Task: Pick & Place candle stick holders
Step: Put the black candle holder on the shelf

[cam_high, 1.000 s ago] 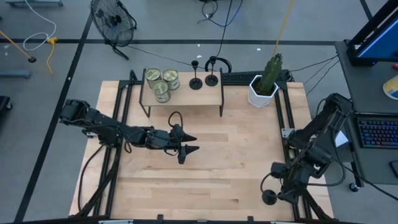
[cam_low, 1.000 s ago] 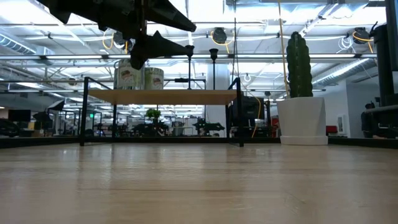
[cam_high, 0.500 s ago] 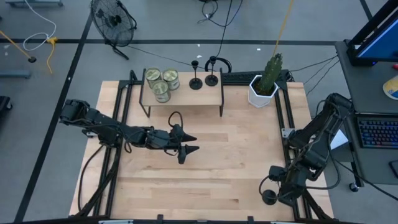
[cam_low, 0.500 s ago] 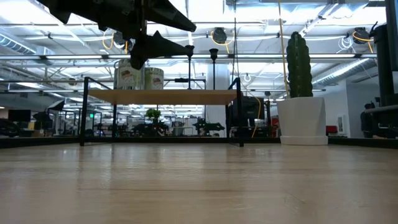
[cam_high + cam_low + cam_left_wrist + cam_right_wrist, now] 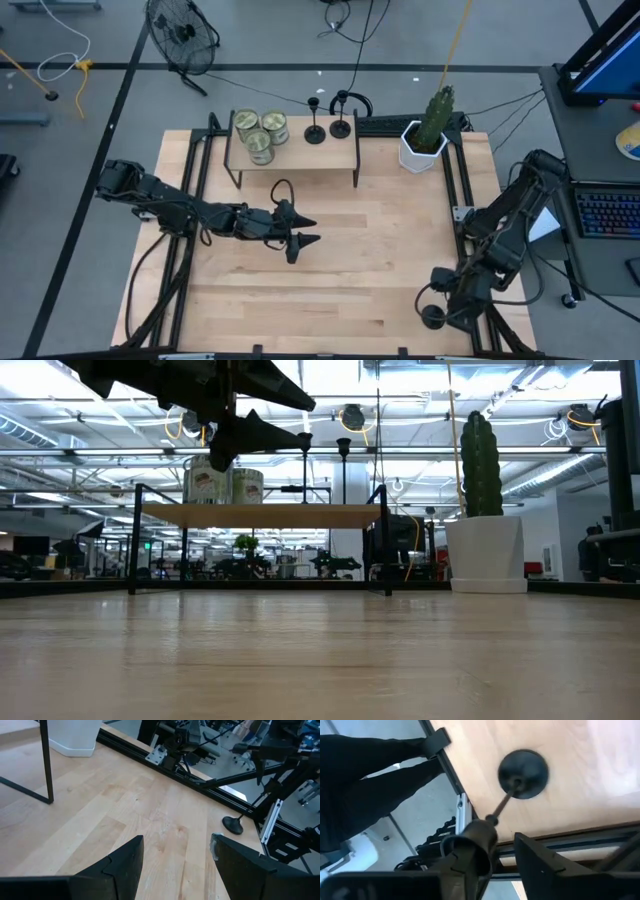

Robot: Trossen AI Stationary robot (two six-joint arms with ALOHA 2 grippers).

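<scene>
Two black candle stick holders (image 5: 315,131) (image 5: 340,125) stand by their round bases on the wooden shelf (image 5: 300,158) at the back. A third holder (image 5: 432,318) stands by its base (image 5: 522,772) near the table's near right corner. My right gripper (image 5: 440,305) is closing on it. The holder's cup top (image 5: 480,837) sits between the fingers, close to one of them. My left gripper (image 5: 312,231) is open and empty above the table's middle. The third holder also shows in the left wrist view (image 5: 233,824). My right gripper comes at the third holder from above, along its stem (image 5: 501,805). The cup top (image 5: 480,837) stands close beside one finger, with a gap to the other finger (image 5: 540,860). I cannot tell whether that finger touches it. The base rests on the table.
Three greenish cans (image 5: 260,135) stand on the shelf's left part. A white pot with a cactus (image 5: 425,140) stands at the far right. Black frame rails (image 5: 462,200) run along the table's sides. Bare wood lies between the shelf and the near edge.
My right gripper has moved a little toward the table's near edge and the third holder, whose base has stayed in place.
</scene>
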